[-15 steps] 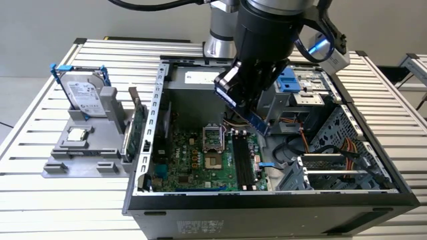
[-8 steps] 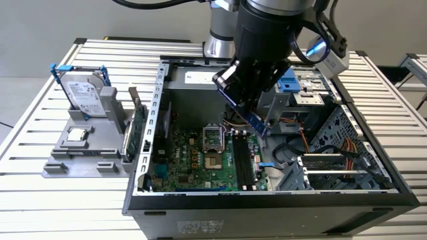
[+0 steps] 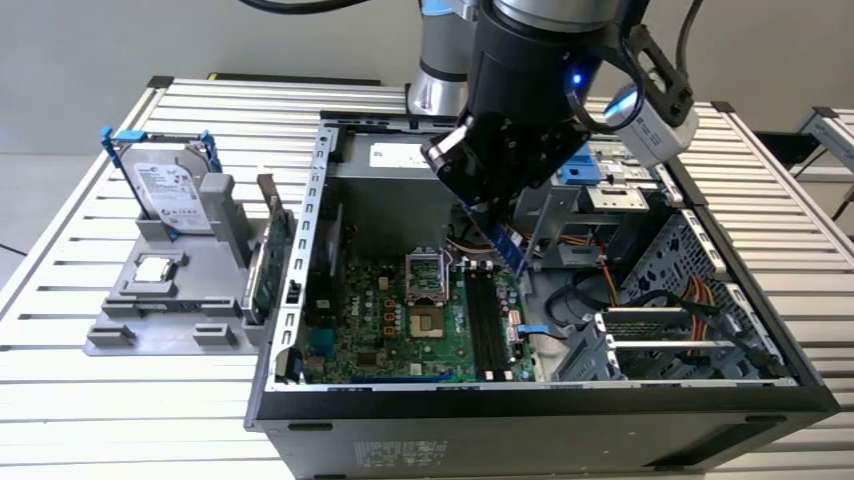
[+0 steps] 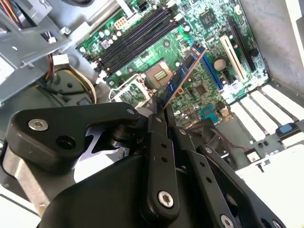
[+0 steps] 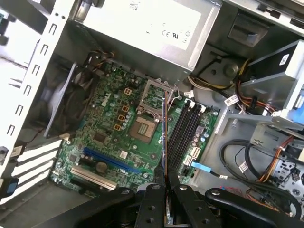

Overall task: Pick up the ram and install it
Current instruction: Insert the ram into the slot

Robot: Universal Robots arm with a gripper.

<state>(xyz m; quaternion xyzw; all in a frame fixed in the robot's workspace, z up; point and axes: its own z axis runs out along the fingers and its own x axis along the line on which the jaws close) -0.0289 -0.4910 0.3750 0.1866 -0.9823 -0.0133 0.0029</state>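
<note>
1 ram clamped in end effector, above motherboard (black slots beside), cables nearby

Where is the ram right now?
In the first wrist view, the ram is gripped in the claw inside the open computer case, above the motherboard, between the processor socket and the empty memory slots.
</note>
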